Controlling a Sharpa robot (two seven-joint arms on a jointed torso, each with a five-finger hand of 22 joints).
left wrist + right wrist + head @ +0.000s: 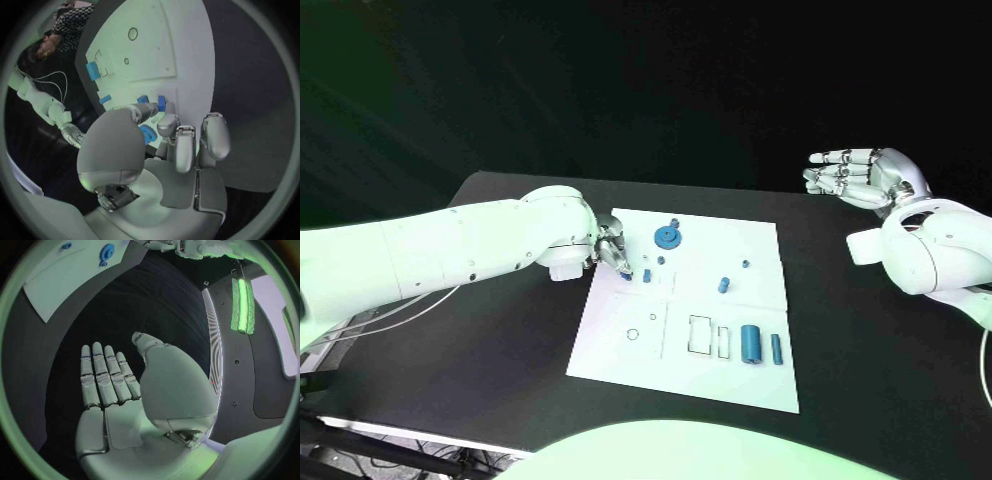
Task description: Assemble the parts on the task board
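Observation:
The white task board (678,375) lies mid-table. On it I see a blue gear (669,236), a small blue part (648,273), several more small parts (724,284) and two blue cylinders (751,343). My left hand (616,255) hangs over the board's far left edge, fingers bent down, their tips beside the small part (143,99). A blue shape (148,134) shows in the gap between thumb and fingers (177,145); whether it is held is unclear. My right hand (862,176) is raised well right of the board, fingers straight, holding nothing (125,390).
Outlined slots and round holes (635,333) mark the board's near half. Black table (473,340) stretches bare on both sides of the board. The right wrist view catches a corner of the board (56,285) with the gear (107,250).

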